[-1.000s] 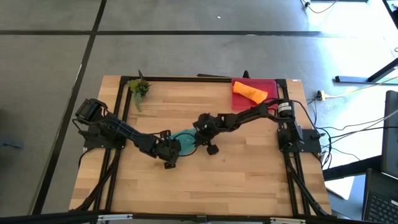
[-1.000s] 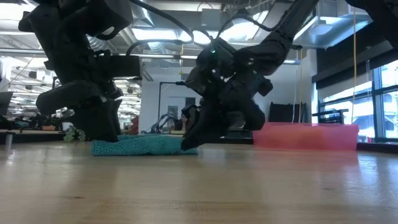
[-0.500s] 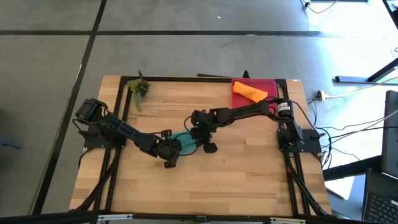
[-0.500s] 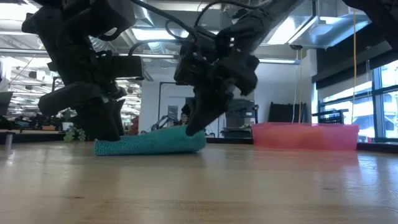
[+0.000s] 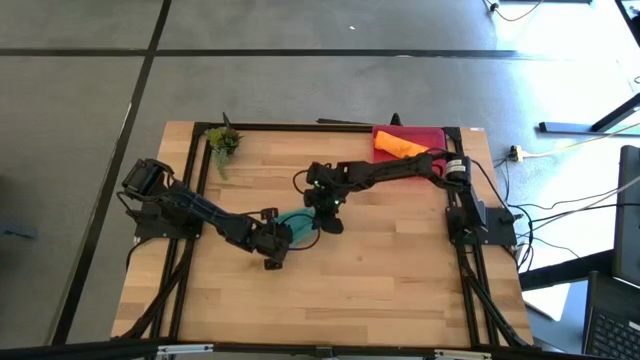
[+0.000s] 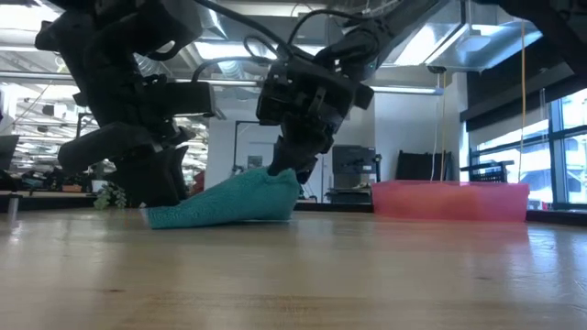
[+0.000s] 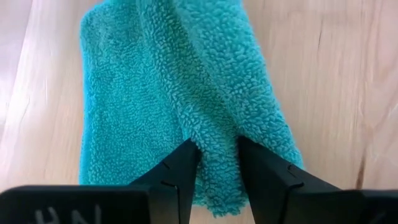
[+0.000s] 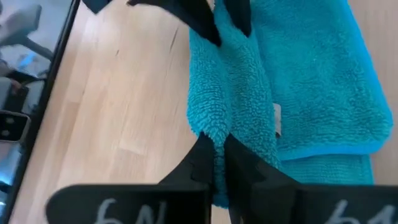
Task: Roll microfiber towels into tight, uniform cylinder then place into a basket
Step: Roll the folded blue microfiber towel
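The right tool point(image 6: 286, 171) pinches the teal towel's point(image 6: 229, 202) raised end above the table point(image 6: 367, 275).

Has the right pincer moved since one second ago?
Yes. In the low view the right pincer, shut on the teal towel, has risen from the table, lifting that end.

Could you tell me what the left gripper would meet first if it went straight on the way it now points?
The teal towel: the left gripper already pinches its near edge, so it would push further into that cloth.
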You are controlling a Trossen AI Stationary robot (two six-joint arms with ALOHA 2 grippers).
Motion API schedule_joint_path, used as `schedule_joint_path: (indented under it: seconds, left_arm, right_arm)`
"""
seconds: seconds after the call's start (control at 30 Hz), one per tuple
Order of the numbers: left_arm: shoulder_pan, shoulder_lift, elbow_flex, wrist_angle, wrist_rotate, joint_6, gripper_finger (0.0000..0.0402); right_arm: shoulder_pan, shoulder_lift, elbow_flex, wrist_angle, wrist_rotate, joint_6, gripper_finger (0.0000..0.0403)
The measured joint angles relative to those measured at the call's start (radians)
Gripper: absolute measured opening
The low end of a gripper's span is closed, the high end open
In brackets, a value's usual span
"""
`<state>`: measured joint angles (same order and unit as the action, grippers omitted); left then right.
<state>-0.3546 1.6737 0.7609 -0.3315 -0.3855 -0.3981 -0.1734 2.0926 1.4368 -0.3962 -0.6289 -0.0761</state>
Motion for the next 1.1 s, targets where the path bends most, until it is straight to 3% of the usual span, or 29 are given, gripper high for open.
schedule_joint_path:
  seconds: [0.4,0.6,1.1]
  left_arm:
    - [0.009,0.0,0.0,0.046,-0.005,0.106,0.0114]
    - [0.008,0.0,-0.001,0.049,0.004,0.124,0.0114]
    - [0.009,0.0,0.0,0.057,-0.021,0.194,0.0114]
  right_arm:
    - [-0.066,0.024,0.0,0.043,-0.072,0.121,0.0017]
    - [-0.098,0.079,-0.001,0.083,-0.207,0.153,0.0017]
    - [-0.161,0.087,-0.001,0.146,-0.215,0.232,0.0017]
